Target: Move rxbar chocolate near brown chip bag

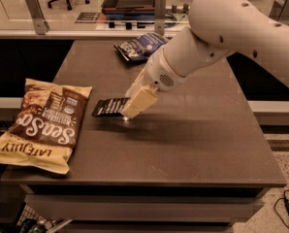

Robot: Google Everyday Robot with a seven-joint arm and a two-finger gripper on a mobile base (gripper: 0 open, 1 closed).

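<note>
**Station Status: Bar Held Beside Bag**

The dark bench carries all items. The white arm reaches in from the upper right, angled down toward the bench centre. The brown chip bag lies flat at the left edge, overhanging it. A dark blue bag lies at the far edge, well apart. The gripper sits left of centre, jaws closed on the right end of the rxbar chocolate. The bar is just beside the chip bag's right edge, not touching it.

Black rxbar chocolate in jaws of gripper, beside brown chip bag
</note>
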